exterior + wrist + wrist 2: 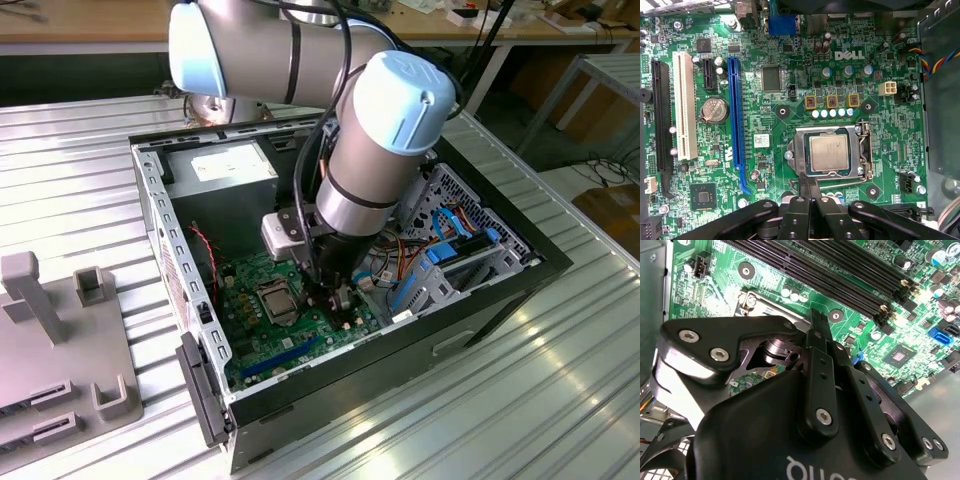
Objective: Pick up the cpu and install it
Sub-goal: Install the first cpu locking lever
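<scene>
The cpu (828,152) is a silver-grey square lying flat inside the metal-framed socket (863,150) on the green motherboard (785,90). In the exterior view the cpu (277,301) shows as a pale square inside the open computer case (160,230). My gripper (335,300) hangs low over the board, just to the exterior view's right of the socket. In the first wrist view its black fingertips (805,186) meet at the socket's edge. The gripper (816,322) is shut with nothing between its fingers in the second wrist view, beside the socket corner (752,302).
Long black memory slots (840,275) run past the gripper. Blue (735,115), white (684,105) and black expansion slots line one side of the board. Drive cage with blue cables (450,250) stands at the exterior view's right. A grey fixture (60,340) sits on the ribbed metal table.
</scene>
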You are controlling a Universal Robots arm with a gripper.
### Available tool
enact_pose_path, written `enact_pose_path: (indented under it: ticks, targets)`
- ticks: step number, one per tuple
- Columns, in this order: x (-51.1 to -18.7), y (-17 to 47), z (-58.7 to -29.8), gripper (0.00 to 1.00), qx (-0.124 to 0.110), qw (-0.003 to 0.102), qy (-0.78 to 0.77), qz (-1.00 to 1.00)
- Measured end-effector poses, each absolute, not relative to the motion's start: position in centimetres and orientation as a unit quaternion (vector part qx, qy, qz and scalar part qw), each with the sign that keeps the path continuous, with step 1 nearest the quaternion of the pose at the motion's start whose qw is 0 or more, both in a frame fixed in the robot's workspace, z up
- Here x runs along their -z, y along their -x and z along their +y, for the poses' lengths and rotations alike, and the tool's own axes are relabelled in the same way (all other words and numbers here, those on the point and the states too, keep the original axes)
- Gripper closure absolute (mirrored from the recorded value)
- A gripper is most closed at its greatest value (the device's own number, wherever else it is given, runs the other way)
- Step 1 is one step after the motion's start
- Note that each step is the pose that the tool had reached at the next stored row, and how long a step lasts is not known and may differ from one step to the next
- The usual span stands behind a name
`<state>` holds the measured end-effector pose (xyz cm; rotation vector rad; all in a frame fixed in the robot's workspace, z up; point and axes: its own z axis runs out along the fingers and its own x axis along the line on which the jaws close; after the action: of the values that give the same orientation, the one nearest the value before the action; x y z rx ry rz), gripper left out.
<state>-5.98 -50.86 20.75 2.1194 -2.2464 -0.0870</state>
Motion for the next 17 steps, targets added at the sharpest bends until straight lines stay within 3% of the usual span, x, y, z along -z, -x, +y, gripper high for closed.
enact_pose_path:
  ticks: [17]
  targets:
    - [-20.39, 5.24, -50.87, 0.89, 0.028, 0.026, -0.689, -0.724]
